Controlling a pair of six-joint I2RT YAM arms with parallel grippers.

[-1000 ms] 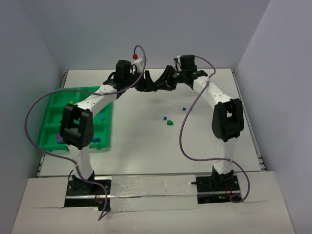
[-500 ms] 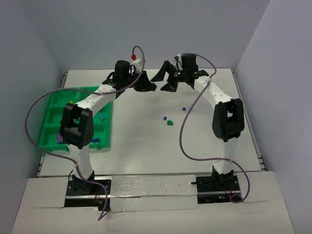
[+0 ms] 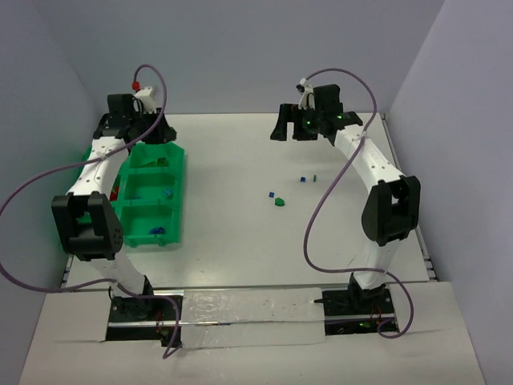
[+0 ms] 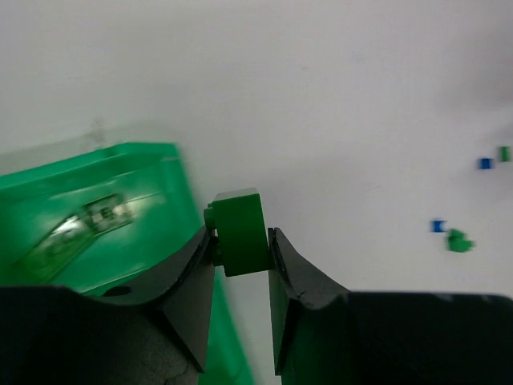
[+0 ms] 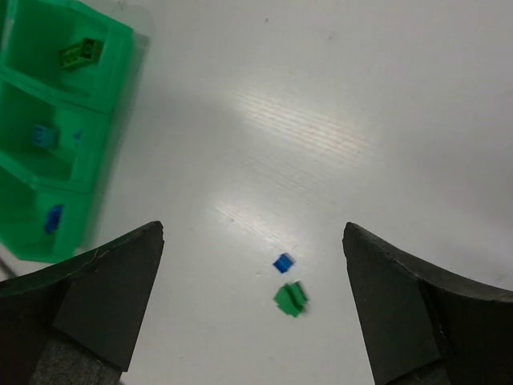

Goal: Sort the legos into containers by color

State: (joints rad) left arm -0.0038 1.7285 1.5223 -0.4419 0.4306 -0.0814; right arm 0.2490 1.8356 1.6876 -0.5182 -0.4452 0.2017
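My left gripper (image 3: 149, 133) hangs over the far right corner of the bright green tray (image 3: 181, 196), shut on a green lego (image 4: 239, 233) that stands upright between its fingers. My right gripper (image 3: 292, 128) is wide open at the back of the table with nothing in it. Below it lie a blue lego (image 5: 282, 262) and a green lego (image 5: 290, 298) on the white table. Another blue lego (image 3: 302, 179) and a small green one (image 3: 313, 177) lie a little to the right. The tray's containers hold a green brick (image 5: 78, 54) and blue pieces (image 5: 44, 135).
The tray sits along the table's left edge, with a red piece (image 3: 118, 191) in a left-hand bin. Purple cables loop from both arms. Walls close the table at the back and sides.
The two grippers were together at the back middle. The right one opened and drew back to the right. The left one closed on the green lego and swung left to the tray.
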